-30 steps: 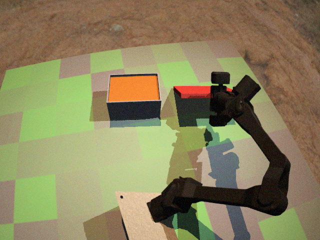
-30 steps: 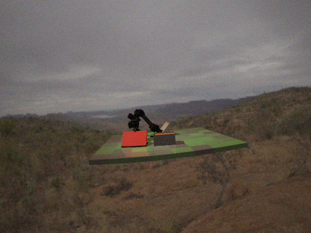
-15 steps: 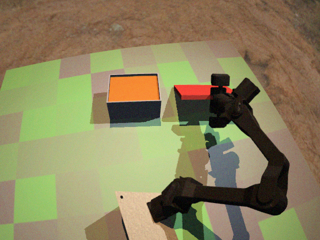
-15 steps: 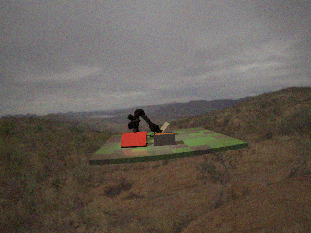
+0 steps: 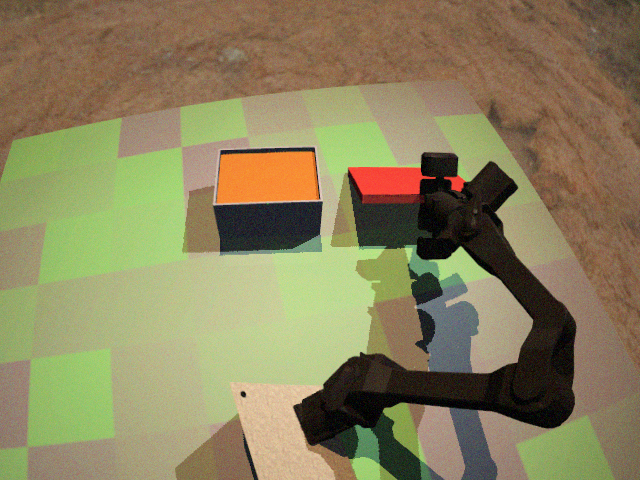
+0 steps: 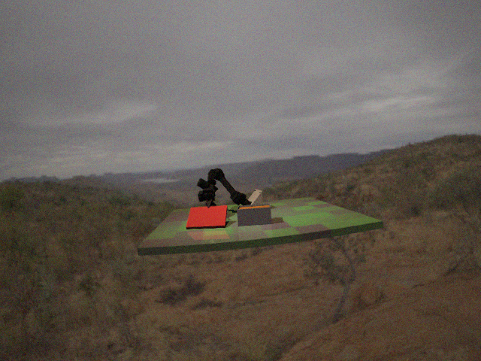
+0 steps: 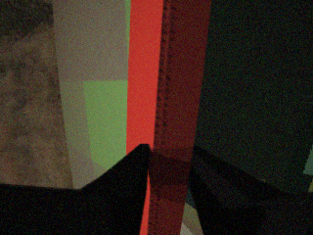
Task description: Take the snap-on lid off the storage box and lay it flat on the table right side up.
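One red snap-on lid, pinched in our gripper, tilts beside the open storage box; we should ease it flat before letting go.

In top, looking steeply down from the arm's mounted side, fairly near, towards the storage box at 11 o'clock. In exterior, facing back from the opposite side, low and well apart, with the same box near 5 o'clock. In wrist, peering very closely past the fingers at 6 o'clock. Sharing box and arm between top and exterior.
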Robot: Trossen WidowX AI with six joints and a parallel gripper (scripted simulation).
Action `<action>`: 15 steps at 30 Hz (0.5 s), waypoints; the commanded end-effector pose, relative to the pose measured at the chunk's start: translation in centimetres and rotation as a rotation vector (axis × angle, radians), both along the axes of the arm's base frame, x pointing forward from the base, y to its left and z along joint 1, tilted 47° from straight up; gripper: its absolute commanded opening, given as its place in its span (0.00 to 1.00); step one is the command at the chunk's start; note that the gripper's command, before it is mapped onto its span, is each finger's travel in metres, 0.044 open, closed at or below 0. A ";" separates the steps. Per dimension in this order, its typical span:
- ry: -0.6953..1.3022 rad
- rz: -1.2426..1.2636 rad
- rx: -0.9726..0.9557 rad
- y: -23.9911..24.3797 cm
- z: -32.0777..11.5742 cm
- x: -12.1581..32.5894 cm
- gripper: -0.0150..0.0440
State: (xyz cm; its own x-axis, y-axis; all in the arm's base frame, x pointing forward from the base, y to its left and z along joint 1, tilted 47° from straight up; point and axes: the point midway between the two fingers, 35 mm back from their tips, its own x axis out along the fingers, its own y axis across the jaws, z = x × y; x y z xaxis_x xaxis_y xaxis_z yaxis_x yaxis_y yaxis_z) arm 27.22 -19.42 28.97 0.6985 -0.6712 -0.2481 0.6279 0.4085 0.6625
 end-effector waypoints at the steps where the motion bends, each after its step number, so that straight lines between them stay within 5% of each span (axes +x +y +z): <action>1: 0.028 -0.017 0.010 -0.7 -1.3 -0.2 0.25; 15: 0.028 -0.017 0.009 -1.5 -2.0 -0.3 0.25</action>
State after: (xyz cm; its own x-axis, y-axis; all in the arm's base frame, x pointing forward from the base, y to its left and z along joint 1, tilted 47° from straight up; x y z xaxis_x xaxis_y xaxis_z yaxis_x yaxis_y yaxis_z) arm 27.11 -20.40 28.11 0.6958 -0.6739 -0.2485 0.6302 0.4068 0.6613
